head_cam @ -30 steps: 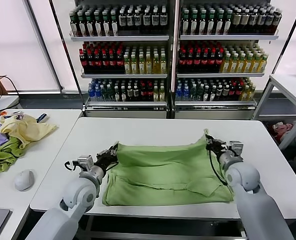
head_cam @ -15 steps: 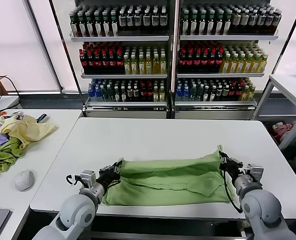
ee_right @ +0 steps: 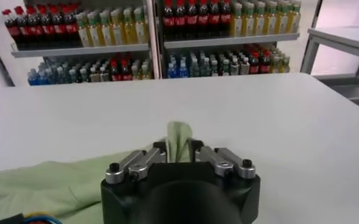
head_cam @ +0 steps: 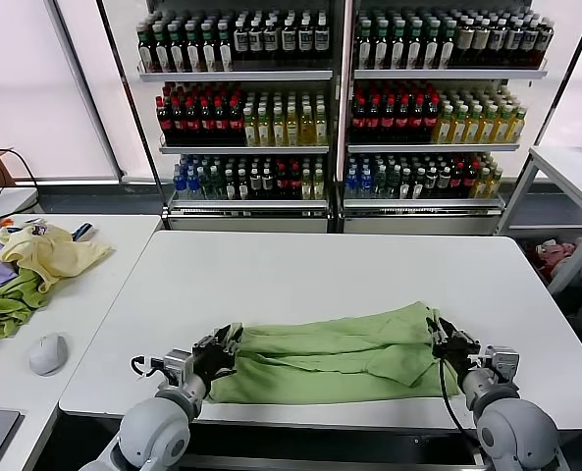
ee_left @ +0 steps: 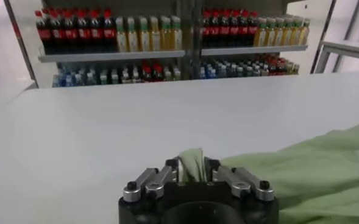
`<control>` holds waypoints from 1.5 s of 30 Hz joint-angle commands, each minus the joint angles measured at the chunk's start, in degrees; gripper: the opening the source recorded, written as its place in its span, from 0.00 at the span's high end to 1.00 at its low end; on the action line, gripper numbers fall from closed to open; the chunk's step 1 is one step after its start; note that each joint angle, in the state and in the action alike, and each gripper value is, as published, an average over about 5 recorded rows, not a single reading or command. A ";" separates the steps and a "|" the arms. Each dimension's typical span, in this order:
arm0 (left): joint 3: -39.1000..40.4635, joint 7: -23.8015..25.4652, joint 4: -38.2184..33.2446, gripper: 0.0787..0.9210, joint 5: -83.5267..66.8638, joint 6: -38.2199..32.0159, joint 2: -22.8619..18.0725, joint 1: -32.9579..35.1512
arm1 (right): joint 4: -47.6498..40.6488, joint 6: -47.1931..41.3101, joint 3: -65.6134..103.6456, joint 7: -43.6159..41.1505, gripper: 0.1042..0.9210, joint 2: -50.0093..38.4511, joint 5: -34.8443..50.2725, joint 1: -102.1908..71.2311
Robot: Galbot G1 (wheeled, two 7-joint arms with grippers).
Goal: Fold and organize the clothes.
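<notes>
The light green polo shirt (head_cam: pixel 335 353) lay on the white table (head_cam: pixel 300 270), near the table's front edge, folded over on itself into a long, low band running from one side to the other. The left gripper (head_cam: pixel 220 349) stood at the shirt's left end, low over the table top. In the left wrist view a small tuft of the green cloth (ee_left: pixel 191 164) rose between the fingers of the left gripper (ee_left: pixel 192 173), with the fingers close against it on both sides — the jaws were narrowly apart with cloth between them, and whether they pressed on it could not be told. The right gripper (head_cam: pixel 446 339) stood at the shirt's right end, equally low. In the right wrist view a fold of the shirt (ee_right: pixel 178 139) stood up between the fingers of the right gripper (ee_right: pixel 178 152) in the same manner; firm clamping could not be told here either. On the adjacent table to the left lay a pale yellow garment (head_cam: pixel 50 250) on darker green cloth (head_cam: pixel 1 304), with a computer mouse (head_cam: pixel 47 353) nearer the front. Behind the table stood shelves of bottles (head_cam: pixel 340 98).
</notes>
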 commanded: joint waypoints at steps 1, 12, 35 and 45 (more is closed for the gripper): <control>-2.13 -3.07 -2.70 0.53 12.60 -0.82 -6.04 6.40 | 1.22 0.43 0.81 -0.17 0.51 0.06 -0.97 -2.34; -1.07 -5.78 1.62 0.16 18.14 0.02 -12.04 8.94 | 0.87 1.30 0.32 -0.59 0.16 -0.40 -0.93 -2.19; -11.07 -3.53 1.51 0.77 6.95 1.10 -2.60 5.98 | -1.62 1.98 -2.10 -0.37 0.12 -1.36 0.21 3.05; -25.06 -2.40 2.10 0.92 1.83 1.44 7.39 3.45 | -3.25 2.95 -2.95 -0.53 0.12 -1.58 -0.23 5.52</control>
